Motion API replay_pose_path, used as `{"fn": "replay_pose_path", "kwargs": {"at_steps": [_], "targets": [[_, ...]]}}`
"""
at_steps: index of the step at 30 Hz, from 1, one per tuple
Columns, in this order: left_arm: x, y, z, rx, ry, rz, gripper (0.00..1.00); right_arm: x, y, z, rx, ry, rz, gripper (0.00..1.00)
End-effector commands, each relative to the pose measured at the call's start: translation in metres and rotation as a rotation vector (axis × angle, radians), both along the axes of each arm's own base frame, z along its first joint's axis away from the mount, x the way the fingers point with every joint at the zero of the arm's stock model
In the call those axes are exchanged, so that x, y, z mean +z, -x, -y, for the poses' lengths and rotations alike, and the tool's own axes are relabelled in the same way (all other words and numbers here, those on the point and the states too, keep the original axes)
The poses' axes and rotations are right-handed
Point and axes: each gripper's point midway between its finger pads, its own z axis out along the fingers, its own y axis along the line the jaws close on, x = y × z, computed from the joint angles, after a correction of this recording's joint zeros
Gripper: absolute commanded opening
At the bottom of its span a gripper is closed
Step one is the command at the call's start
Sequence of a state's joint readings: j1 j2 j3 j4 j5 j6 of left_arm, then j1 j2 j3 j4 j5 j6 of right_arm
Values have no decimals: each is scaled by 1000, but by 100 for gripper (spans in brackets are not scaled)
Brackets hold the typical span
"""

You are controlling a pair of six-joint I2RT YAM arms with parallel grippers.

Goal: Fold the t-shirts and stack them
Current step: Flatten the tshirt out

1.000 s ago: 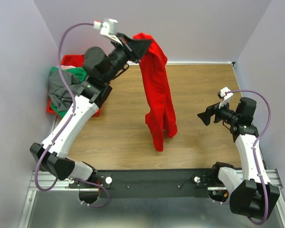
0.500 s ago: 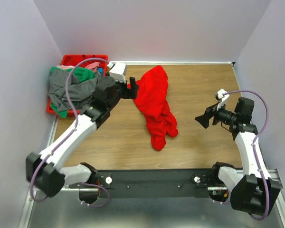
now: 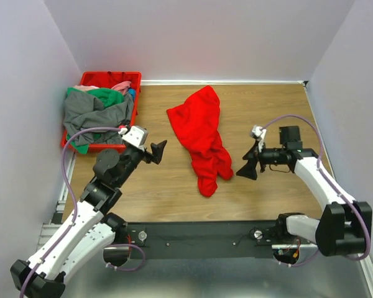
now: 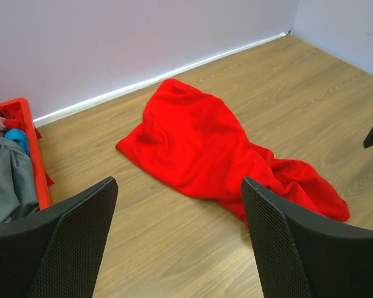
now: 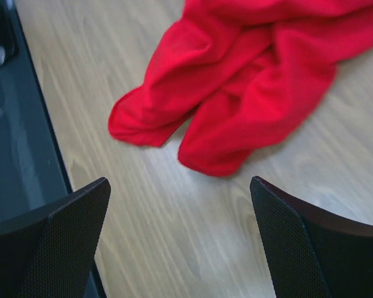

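A red plastic crate [image 3: 109,74] sat at the far left corner of the wood-grain table [image 3: 273,118], close against the left wall [image 3: 25,93]. A white strip [image 3: 248,81] ran along the table's far edge, at the foot of the pale lilac back wall [image 3: 205,37]. Grey sheet metal [image 3: 205,276] lay nearest, below the table.

I see my left claw [image 4: 178,205] gaping wide over the bench [image 4: 298,105], the red t-shirt [image 4: 199,149] lying crumpled just beyond it, the red crate [image 4: 35,155] at far left.
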State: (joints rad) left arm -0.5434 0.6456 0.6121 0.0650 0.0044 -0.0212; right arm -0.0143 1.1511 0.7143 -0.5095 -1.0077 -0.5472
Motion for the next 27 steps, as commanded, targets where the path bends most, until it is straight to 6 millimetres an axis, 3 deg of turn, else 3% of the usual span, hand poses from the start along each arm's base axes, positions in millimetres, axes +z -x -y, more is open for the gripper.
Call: {"fn": "replay_pose_path", "kwargs": {"at_steps": [1,10,15,21,27], "targets": [[34,11,-1,-32,24,153,89,-19,10,-17,106,118,-45,100],[27,11,9,-83,-1,136,88,-74,18,-50,272,310,-176,97],[27,14,14,-121,-6,138,88,-89,7,-55,272,350,-227,95],[32,20,19,-158,1,159,88,-104,-4,-52,219,393,-244,83],[23,40,47,-360,-2,168,88,-112,-27,-47,124,450,-232,62]]}}
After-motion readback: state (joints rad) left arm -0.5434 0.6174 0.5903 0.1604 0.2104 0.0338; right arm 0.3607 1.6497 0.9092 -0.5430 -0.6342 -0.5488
